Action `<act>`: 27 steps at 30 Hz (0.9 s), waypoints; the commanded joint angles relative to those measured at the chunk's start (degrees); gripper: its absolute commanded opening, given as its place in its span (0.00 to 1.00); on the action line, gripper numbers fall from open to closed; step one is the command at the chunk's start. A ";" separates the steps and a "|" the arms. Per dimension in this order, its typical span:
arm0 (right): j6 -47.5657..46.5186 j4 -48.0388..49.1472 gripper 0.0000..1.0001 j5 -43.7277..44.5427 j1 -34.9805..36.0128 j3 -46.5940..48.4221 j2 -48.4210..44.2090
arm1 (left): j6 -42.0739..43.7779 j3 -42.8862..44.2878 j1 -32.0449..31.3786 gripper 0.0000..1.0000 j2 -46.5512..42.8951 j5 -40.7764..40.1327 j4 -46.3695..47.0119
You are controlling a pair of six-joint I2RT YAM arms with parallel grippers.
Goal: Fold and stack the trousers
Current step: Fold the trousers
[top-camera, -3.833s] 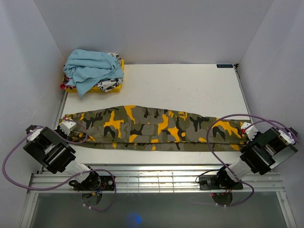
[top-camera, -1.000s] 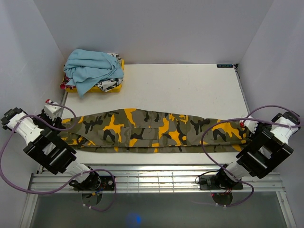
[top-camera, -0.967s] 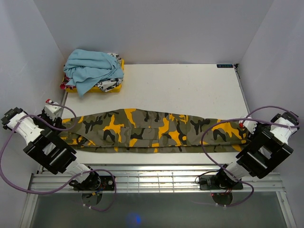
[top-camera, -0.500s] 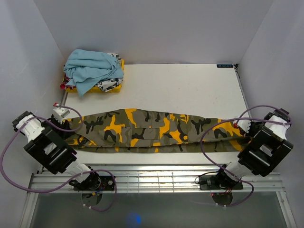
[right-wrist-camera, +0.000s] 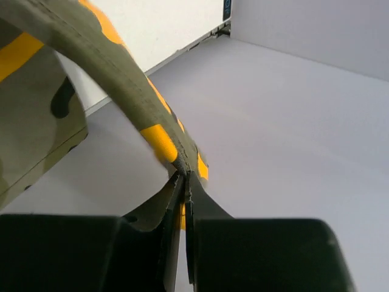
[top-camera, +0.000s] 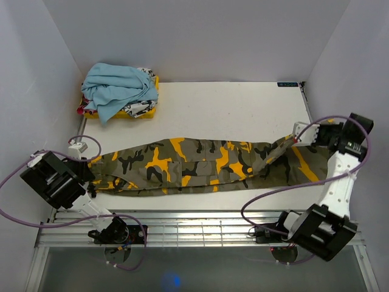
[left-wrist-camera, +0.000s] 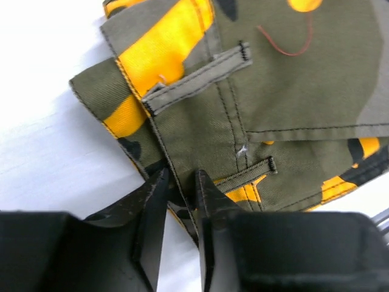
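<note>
1. Two tools are at work on one pair of trousers (top-camera: 194,165). We see the garment stretched lengthwise across the near half of the white surface (top-camera: 243,109), folded into a long narrow band.
2. We see the right tool (right-wrist-camera: 182,177) shut tight on cloth at the trousers' right end. It pinches a hemmed edge with an orange patch, and the fabric arcs up and away from it.
3. From the top view we note that this pinched part is raised off the surface. A strip of fabric slopes from the tool down and leftward to the flat band, while more of the leg lies flat beneath it, near the right edge.
4. We find the left tool (left-wrist-camera: 180,179) at the waistband end, near the left edge of the surface. Its two fingers (left-wrist-camera: 152,207) stand on either side of the waistband's stitched edge with only a narrow gap. We cannot tell whether they clamp the cloth or merely straddle it.
5. Just beyond that tool we see a belt loop (left-wrist-camera: 197,78), a second loop nearer the fingers, and a loose red thread (left-wrist-camera: 292,45) on the olive cloth.
6. At the far left corner, well apart from the trousers, we see a light blue garment (top-camera: 115,88) heaped on a black and white printed cloth in a yellow bin.
</note>
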 commanded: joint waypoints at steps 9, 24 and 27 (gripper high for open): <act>-25.87 7.42 0.08 3.68 -20.85 -22.81 1.94 | -4.79 -0.99 0.19 0.20 3.66 -14.40 6.58; -32.13 6.37 0.08 7.12 -23.41 -27.55 6.61 | 15.41 15.28 -6.18 0.51 -11.08 9.76 -12.93; -30.03 4.53 0.08 6.50 -22.36 -26.76 6.44 | 15.87 10.10 -17.59 0.53 -20.46 8.89 -11.28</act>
